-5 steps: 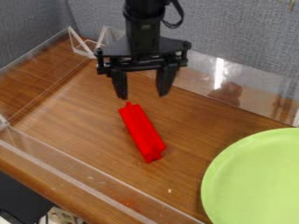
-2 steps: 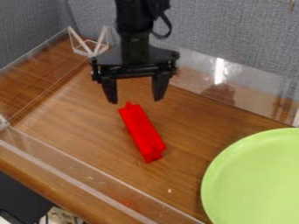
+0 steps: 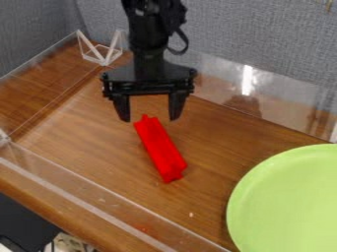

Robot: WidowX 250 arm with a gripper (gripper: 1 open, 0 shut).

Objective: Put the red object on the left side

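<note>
The red object (image 3: 160, 149), a small bright red bar, lies flat on the brown wood tabletop (image 3: 79, 118), slanting from upper left to lower right near the middle. My black gripper (image 3: 149, 107) hangs just above its upper end, pointing down, open with nothing between its two fingers (image 3: 121, 108). The left side of the tabletop stretches to the left of the bar, up to the clear wall.
A round lime-green plate (image 3: 290, 202) fills the lower right corner. Clear acrylic walls (image 3: 79, 202) bound the table at the front, left and back. A thin white wire frame (image 3: 95, 45) stands at the back left.
The gripper has moved left and down, ending closer to the bar's upper end. The red bar has not moved.
</note>
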